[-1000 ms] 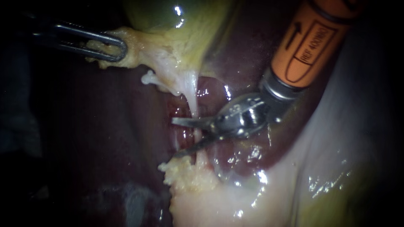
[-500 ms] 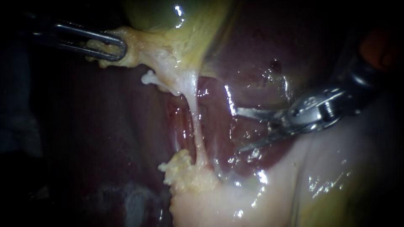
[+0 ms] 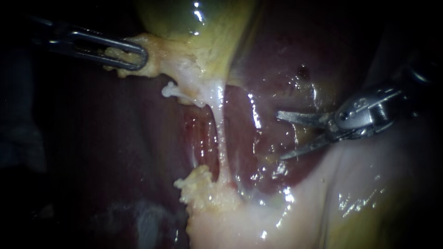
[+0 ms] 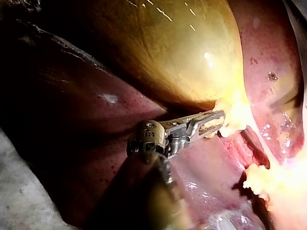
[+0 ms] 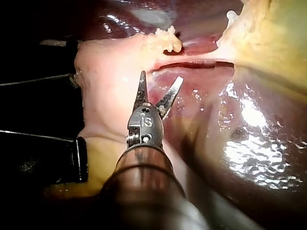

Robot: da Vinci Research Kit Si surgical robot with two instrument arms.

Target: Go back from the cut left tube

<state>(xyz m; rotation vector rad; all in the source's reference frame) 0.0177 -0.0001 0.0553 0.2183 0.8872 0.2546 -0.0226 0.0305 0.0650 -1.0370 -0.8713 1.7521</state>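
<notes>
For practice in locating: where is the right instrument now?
In the endoscope view, the right instrument lies right of the stretched tube, jaws open, clear of it.

Two instruments: left instrument (image 3: pixel 140 56), right instrument (image 3: pixel 280 136). One gallbladder (image 3: pixel 203 27). One liver (image 3: pixel 286 55). One tube (image 3: pixel 222 147).

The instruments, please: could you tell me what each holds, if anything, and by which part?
The left instrument grips the pale tissue at the gallbladder's narrow end, by its free edge. The right instrument holds nothing; its jaws are open.

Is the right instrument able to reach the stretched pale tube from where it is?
Probably yes: the right instrument, blades open, faces the tube across bare liver; the left instrument grips gallbladder tissue aside.
</notes>
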